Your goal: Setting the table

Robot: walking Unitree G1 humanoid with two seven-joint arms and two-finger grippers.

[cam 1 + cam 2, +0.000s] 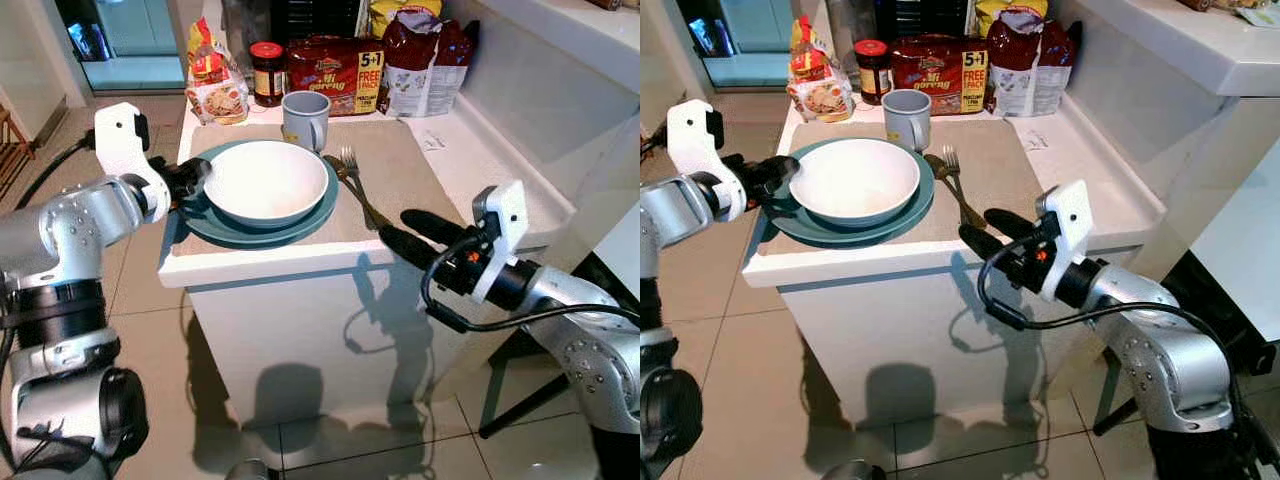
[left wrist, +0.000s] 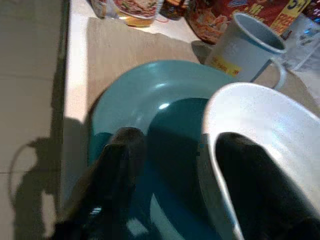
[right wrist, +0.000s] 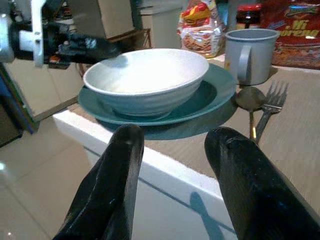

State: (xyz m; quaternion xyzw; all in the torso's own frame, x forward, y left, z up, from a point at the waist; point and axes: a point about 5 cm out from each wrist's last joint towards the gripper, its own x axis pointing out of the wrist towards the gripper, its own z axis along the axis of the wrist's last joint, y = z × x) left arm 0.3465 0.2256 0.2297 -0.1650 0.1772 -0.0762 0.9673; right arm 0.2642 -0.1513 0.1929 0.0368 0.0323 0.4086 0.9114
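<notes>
Left gripper (image 1: 196, 180) fingers straddling white bowl (image 1: 266, 182) rim, not clenched | right gripper (image 1: 418, 238) hovering, released | risk: bowl tipping off teal plate (image 1: 300, 225).

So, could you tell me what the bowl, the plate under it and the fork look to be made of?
White bowl: glazed ceramic probably, glossy with soft highlights. Teal plate: likely glazed ceramic too, shiny reflections on its rim. Fork: metal by its sheen, silver-grey.
</notes>
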